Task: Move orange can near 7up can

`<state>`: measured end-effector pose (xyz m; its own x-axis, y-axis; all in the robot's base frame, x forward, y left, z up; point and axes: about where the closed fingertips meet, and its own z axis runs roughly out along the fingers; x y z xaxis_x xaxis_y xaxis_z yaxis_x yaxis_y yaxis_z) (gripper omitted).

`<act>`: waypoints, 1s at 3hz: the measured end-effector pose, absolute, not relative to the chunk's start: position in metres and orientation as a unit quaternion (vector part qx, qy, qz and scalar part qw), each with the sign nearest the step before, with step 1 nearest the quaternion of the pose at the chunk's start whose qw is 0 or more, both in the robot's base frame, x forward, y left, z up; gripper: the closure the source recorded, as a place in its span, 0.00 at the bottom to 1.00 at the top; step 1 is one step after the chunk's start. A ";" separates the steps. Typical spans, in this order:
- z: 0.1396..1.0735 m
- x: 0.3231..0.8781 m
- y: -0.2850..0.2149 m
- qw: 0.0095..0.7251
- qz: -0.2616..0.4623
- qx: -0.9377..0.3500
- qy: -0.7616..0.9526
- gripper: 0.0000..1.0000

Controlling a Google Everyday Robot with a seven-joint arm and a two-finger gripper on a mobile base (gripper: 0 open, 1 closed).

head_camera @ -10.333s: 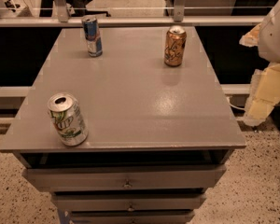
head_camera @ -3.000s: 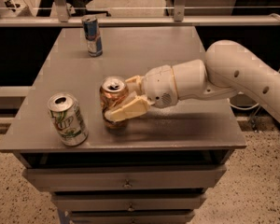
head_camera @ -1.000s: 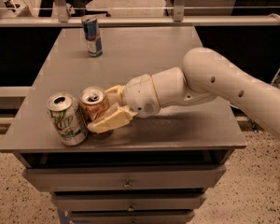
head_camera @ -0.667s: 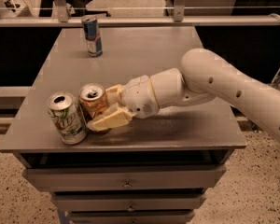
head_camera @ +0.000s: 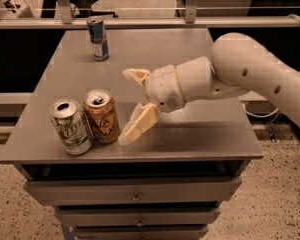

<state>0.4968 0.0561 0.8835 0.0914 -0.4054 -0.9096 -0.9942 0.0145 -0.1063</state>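
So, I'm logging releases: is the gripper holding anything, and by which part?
Nothing is held. The open gripper sits just right of the orange-copper metallic can, fingers not around it; that can stands beside the silver-white green-logo can.

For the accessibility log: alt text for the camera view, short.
An orange can stands upright right beside a 7up can near the front corner of the grey table, with the open gripper next to the orange can, holding nothing. A slim blue can stands at the far edge.
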 end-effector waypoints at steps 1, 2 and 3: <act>0.929 0.524 0.001 0.448 0.271 -0.615 0.590 0.00; 0.988 0.560 -0.056 0.505 0.202 -0.596 0.591 0.00; 1.018 0.568 -0.068 0.529 0.184 -0.589 0.583 0.00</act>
